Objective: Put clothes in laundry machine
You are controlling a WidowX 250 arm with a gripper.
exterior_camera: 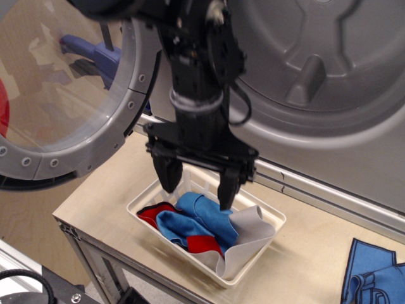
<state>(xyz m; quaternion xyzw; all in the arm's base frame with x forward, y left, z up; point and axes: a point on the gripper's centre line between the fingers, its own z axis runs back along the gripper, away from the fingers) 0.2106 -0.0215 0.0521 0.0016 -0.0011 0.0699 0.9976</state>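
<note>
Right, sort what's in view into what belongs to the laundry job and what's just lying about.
Part of the job:
- clothes, a blue, red and grey bundle in the white basket
- laundry machine, its door swung open
- gripper, open, just above the bundle

Just lying about:
- darker blue cloth at the table's right edge
- table
</note>
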